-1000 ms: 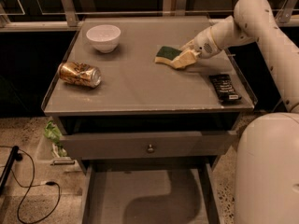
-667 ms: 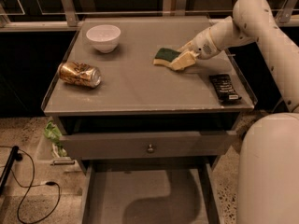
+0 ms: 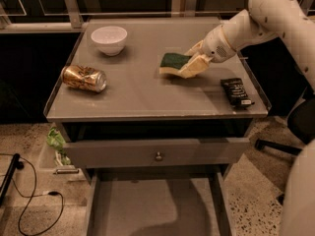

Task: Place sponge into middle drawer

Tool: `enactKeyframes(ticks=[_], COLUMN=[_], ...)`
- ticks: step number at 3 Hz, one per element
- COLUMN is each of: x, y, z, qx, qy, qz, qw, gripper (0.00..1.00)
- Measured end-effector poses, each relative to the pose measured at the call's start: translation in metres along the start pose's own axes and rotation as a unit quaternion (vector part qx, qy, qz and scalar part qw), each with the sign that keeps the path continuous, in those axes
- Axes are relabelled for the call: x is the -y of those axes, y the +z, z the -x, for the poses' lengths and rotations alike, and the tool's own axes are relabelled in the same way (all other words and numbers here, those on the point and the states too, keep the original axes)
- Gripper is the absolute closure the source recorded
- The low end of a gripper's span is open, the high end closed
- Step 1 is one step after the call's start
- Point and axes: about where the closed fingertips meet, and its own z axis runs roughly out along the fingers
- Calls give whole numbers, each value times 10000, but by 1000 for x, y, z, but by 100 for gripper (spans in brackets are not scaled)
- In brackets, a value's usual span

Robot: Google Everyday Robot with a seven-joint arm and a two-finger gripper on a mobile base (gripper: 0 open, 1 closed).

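Note:
The sponge [image 3: 172, 63], dark green on top with pale yellow foam under it, is at the right middle of the grey tabletop [image 3: 138, 97]. My gripper [image 3: 195, 62] reaches in from the right, and its pale fingers are closed on the sponge's right end, which is held slightly tilted just above the table surface. The middle drawer [image 3: 91, 208] is pulled out wide open below the table at the bottom of the view, and its grey floor is bare. My white arm comes in from the upper right.
A white bowl [image 3: 109, 39] stands at the back left. A crushed gold can [image 3: 84, 78] lies at the left. A black wrapped bar [image 3: 236, 92] lies at the right edge. The knob drawer [image 3: 158, 154] above is slightly open. Cables [image 3: 29, 205] lie on the floor at left.
My gripper and the sponge have shifted slightly to the left and toward the front of the table. Nothing else has moved.

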Motion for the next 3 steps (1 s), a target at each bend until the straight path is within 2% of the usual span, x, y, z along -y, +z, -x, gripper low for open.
enactKeyframes(ticks=[1,2,3], x=[-32,-66,-102], y=[-18,-38,-62], z=[1,-14,-47], qx=[-117,-63,27], qy=[-303,-525,-592], qz=[-25,-120,-289], qw=[9995,9985,9978], gripper=[100,100,100])
